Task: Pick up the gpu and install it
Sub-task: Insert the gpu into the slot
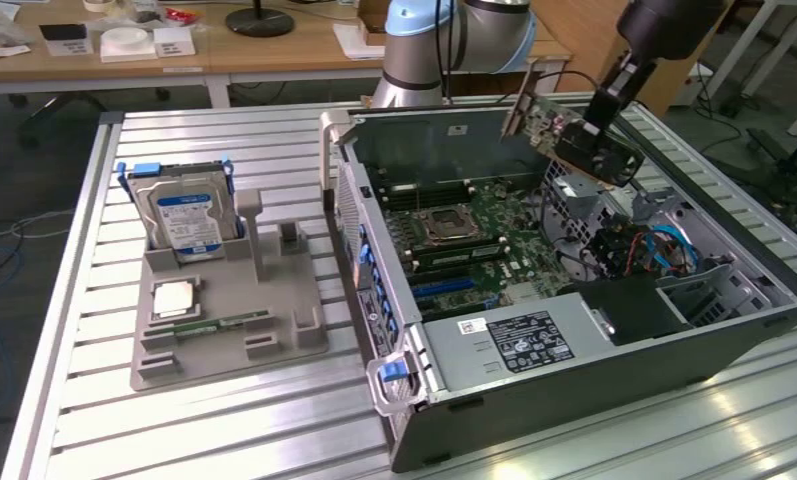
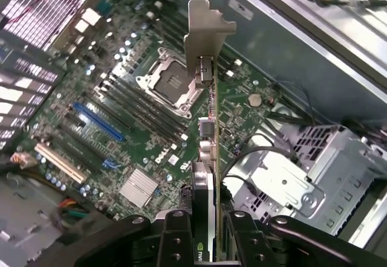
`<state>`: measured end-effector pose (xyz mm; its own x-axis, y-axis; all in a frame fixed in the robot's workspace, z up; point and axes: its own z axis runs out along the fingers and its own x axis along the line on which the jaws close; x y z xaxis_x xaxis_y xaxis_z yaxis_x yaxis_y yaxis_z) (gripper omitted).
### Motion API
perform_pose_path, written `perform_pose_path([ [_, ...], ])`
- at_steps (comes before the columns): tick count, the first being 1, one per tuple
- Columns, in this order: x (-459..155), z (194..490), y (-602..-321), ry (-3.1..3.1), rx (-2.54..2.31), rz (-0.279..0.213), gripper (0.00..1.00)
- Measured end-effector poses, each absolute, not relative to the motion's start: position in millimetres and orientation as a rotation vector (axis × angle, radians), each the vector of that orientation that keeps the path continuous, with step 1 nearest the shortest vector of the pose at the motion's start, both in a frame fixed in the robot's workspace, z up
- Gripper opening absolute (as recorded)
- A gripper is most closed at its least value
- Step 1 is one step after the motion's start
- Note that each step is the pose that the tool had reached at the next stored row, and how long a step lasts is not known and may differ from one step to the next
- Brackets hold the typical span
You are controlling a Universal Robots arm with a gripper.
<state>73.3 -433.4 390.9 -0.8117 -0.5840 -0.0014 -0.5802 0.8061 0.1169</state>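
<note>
My gripper (image 1: 604, 118) hangs over the far right of the open computer case (image 1: 558, 360), shut on the gpu (image 1: 574, 133). The card is a thin board with a green face and a silvery end bracket (image 2: 204, 31). The wrist view sees it edge-on, clamped between the two black fingers (image 2: 175, 237) of the gripper (image 2: 208, 221) and pointing away over the green motherboard (image 2: 139, 98). The card floats above the board, clear of the blue slot (image 2: 100, 122) and the tan slot (image 2: 60, 161), which are off to one side of it.
A grey fixture tray (image 1: 225, 345) at the exterior view's left holds a silver hard drive (image 1: 185, 215) with a blue label, a memory stick (image 1: 211, 325) and a processor chip (image 1: 171, 298). A metal drive cage (image 2: 290, 182) with cables sits beside the card. The case walls ring the motherboard.
</note>
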Motion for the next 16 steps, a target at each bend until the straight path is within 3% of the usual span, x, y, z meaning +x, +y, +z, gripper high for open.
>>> perform_pose_path([
  [16,73.3,390.4,-433.4,-2.883,1.128,-0.170,0.27],
])
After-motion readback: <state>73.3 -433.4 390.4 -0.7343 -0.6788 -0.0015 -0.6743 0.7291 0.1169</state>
